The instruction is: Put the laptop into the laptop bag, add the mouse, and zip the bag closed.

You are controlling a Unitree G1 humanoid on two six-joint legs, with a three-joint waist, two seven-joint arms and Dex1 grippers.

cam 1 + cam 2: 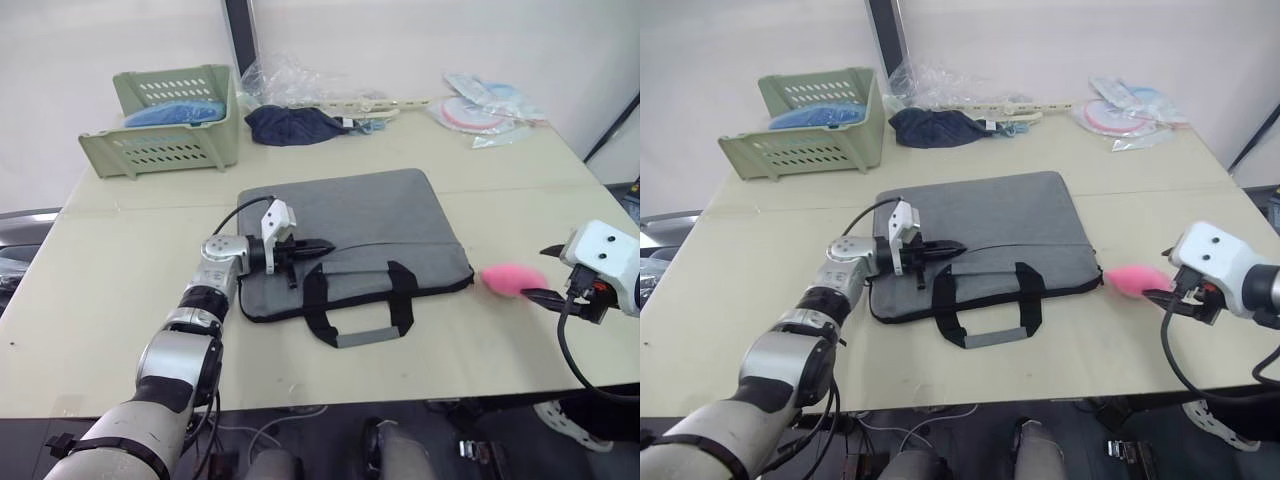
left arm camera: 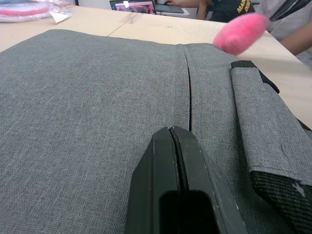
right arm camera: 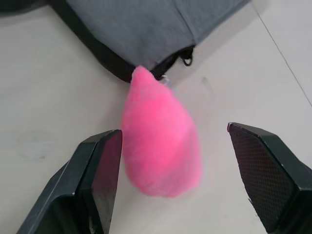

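While one laptop bag [image 1: 350,240] lies zipped, left fingers [image 2: 178,190] pressed together, right fingers [image 3: 100,170] spread above one pompom [image 3: 161,146]

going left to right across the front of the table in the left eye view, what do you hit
Left claw, shut, over the bag → flat grey fabric laptop bag with black strap handles → pink fluffy pompom charm → right claw, open just above the pompom.

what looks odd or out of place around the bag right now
Nothing is spilled or damaged. The flat grey fabric laptop bag lies slightly askew on the table. Its pink fluffy pompom charm lies on the table off the bag's corner, below the open fingers of the right gripper. The left gripper, shut, rests on the bag.
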